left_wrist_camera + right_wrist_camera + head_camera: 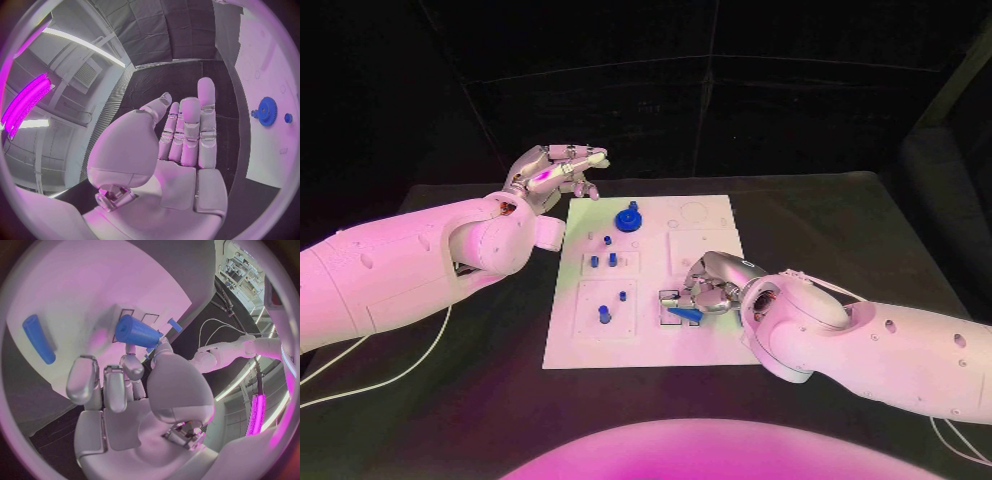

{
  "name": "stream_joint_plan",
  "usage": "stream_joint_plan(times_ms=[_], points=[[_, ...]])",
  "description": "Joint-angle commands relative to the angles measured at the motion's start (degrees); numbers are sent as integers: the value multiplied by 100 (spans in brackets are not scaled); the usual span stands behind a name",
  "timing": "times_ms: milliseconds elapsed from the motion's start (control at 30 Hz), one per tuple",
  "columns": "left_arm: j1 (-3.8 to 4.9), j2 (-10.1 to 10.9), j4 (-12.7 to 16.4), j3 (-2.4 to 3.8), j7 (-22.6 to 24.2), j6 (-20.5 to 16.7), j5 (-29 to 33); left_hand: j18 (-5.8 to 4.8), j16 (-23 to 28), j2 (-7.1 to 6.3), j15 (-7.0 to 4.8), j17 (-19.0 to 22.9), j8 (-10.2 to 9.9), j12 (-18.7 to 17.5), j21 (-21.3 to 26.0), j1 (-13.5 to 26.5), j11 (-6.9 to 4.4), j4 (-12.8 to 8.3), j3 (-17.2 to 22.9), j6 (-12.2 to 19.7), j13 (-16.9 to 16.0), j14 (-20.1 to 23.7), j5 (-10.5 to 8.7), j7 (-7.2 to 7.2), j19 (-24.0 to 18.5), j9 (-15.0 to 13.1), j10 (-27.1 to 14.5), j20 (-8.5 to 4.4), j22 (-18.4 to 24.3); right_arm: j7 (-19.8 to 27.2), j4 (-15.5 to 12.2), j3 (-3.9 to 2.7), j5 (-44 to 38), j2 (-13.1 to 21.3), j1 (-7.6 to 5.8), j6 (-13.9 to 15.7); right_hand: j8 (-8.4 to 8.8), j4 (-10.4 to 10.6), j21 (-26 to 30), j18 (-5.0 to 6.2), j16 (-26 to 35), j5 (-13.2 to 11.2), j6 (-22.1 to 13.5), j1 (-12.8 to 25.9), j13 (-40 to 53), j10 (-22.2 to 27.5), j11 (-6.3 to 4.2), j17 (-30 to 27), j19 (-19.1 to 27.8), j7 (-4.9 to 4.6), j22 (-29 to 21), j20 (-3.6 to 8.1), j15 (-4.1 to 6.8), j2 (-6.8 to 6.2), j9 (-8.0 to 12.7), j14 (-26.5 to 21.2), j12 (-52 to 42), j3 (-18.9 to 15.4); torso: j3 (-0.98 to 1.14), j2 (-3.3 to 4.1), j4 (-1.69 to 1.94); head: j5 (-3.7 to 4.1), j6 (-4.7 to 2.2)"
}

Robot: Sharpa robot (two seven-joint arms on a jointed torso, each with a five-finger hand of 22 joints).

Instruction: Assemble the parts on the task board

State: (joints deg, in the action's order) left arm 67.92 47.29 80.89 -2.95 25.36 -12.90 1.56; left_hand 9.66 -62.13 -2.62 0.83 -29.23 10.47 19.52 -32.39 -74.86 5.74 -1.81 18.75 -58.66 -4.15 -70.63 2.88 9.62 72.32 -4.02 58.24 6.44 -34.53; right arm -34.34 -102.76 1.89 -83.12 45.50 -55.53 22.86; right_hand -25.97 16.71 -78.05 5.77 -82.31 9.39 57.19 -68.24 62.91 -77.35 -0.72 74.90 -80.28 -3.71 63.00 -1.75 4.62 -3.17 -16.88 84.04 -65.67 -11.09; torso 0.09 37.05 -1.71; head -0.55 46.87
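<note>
So the task board (646, 290) is laid flat in the middle of the black table (848, 230), long side running from 12 to 6 o'clock in the head view. A blue gear (629, 217) is seated near the board's 11 o'clock corner, and it's also seen from the left wrist camera (267, 111) with a small blue knob (288, 118) just beside it. A few small blue pegs (604, 261) are stood up in the board's left column, with one more peg (604, 313) lower down toward 7 o'clock.

The right hand (711, 290) is parked over the board's lower right area, roughly 4 o'clock from board centre. A blue cone-shaped part (685, 313) is pinched between the thumb and a finger; from the right wrist camera the same part (139, 333) is seen held at the fingertips (132, 365) just above the white surface, near two small rectangular slots. The other fingers are curled in beside it. A blue cylinder (39, 338) is lying flat on the board, well apart from the held part.

The left hand (557, 175) is raised off the board's 11 o'clock corner, over the table. Nothing is held in it: in its wrist view (181, 145) the fingers are stretched out side by side, thumb out to the side.
</note>
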Motion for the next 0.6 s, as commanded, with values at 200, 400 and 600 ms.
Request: stream_joint_plan(times_ms=[200, 400, 600], points=[[7, -11, -7, 3, -3, 82, 4, 77, 25, 14, 3, 9, 25, 34, 24, -6, 5, 5, -38, 52, 7, 26, 11, -9, -13, 10, -29, 2, 6, 144, -5, 4, -156, 44, -1, 0, 86, 21, 56, -67, 40, -168, -116, 393, -63, 81, 29, 21, 52, -25, -28, -8, -28, -305, 36, 316, 88, -20, 1, 0, -1, 6, -8], [7, -12, -11, 3, -7, 88, 4, 77, 25, 14, 3, 9, 25, 34, 24, -6, 5, 5, -38, 52, 7, 26, 11, -9, -13, 10, -29, 2, 6, 291, -30, 4, -151, 86, -1, -87, 165, 21, 68, -65, 51, -299, -227, 423, -120, 140, 66, 16, 65, -69, -40, -29, -56, -467, 90, 314, 155, 38, 0, 3, -3, 5, -14], [6, -13, -18, 2, -13, 99, 4, 77, 25, 14, 3, 9, 25, 34, 24, -6, 5, 5, -38, 52, 7, 26, 11, -9, -13, 10, -29, 2, 6, 471, -85, 4, -266, 147, -1, -144, 201, 15, 72, -64, 50, -402, -265, 310, -132, 167, 88, 27, 72, -93, -41, -49, -76, -577, 131, 317, 172, 61, 0, 1, -2, 5, -15]])
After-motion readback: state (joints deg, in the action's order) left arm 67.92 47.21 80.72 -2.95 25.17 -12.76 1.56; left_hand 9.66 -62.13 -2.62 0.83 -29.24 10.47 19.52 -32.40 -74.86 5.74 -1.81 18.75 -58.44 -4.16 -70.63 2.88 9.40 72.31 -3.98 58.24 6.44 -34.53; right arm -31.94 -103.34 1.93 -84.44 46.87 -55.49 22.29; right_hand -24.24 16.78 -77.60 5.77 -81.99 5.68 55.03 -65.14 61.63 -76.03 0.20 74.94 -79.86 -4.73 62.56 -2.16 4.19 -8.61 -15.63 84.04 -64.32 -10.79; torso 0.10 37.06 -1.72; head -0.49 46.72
